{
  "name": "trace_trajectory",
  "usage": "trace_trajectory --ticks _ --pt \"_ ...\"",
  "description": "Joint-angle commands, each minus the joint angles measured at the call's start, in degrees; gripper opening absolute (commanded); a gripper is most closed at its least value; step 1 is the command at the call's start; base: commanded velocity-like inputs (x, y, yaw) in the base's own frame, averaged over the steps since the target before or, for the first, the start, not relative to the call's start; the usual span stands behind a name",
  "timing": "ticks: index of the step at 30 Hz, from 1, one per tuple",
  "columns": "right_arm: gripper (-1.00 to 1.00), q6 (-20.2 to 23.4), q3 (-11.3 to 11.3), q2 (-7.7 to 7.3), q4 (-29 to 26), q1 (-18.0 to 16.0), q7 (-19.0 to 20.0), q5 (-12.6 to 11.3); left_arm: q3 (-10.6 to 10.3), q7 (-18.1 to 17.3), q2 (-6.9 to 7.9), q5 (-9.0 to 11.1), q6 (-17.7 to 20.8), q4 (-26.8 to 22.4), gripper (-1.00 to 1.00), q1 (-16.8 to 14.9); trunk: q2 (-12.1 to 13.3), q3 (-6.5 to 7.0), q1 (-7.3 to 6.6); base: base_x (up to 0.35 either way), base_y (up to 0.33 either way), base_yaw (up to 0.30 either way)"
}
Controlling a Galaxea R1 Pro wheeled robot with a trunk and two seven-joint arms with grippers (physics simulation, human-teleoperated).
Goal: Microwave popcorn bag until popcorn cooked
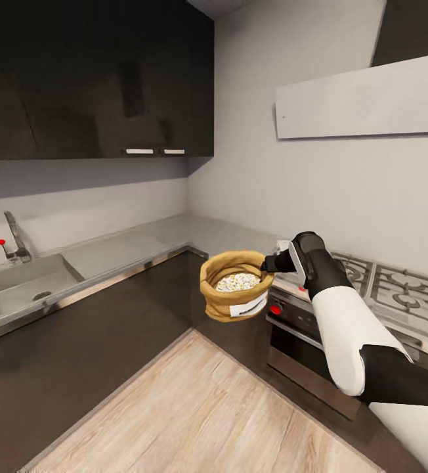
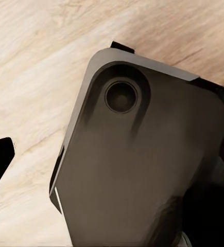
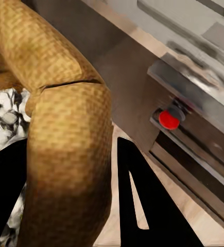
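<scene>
One step looks finished: your right gripper point(image 1: 267, 265) is clamped on the rolled rim of the popcorn bag point(image 1: 234, 286), and the right wrist view shows that rim pinched between the dark fingers point(image 3: 142, 200). The bag hangs upright in mid-air at the centre of the head view, clear of the countertop point(image 1: 142, 240), with the popcorn point(image 1: 237, 282) heaped inside and pale, so I judge it not yet heated. What's left for you is the larger part: finding the microwave, opening it, setting the bag inside and running it. Just right of the bag sits the oven point(image 1: 306, 341) with its red knob point(image 1: 276, 309), and the gas hob point(image 1: 398, 289) lies above it at the right of the frame; keep the bag's bottom off that front edge as you swing. The sink point(image 1: 27, 282) is at the left edge, well apart. Dark upper cabinets point(image 1: 96, 79) fill the upper left. Your left gripper's state I cannot tell; its wrist view looks at a dark housing point(image 2: 142, 170) over the wooden floor point(image 2: 29, 77).
</scene>
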Motion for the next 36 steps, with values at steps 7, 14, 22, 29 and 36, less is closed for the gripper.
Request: trace_trajectory --ticks 7,14,22,29,36 --pt "-1.0 0.2 -0.3 0.09 -0.1 0.0 0.4 0.6 0.0 0.0 -0.02 0.2 -0.1 0.0 1.0 0.0 0.0 -0.07 -0.04 -0.346 0.135 0.0" --pt "-1.0 0.2 -0.3 0.27 0.0 0.0 0.6 0.2 0.0 0.0 -0.02 0.2 -0.1 0.0 1.0 0.0 0.0 -0.07 -0.04 -0.346 0.139 0.0" --pt "-1.0 0.2 -0.3 0.39 0.9 0.4 0.5 0.1 0.0 0.0 -0.02 0.1 -0.1 0.0 1.0 0.0 0.0 -0.07 -0.04 -0.346 0.139 0.0" --pt "-1.0 0.2 -0.4 0.17 9.4 0.5 0.6 0.1 0.0 0.0 -0.01 0.1 -0.1 0.1 1.0 0.0 0.0 -0.07 -0.04 -0.346 0.138 0.0" --pt "-1.0 -1.2 -0.5 -0.27 19.1 0.4 0.5 0.2 0.0 0.0 0.06 0.1 -0.1 0.1 1.0 0.0 0.0 -0.07 -0.04 -0.346 0.043 0.0"
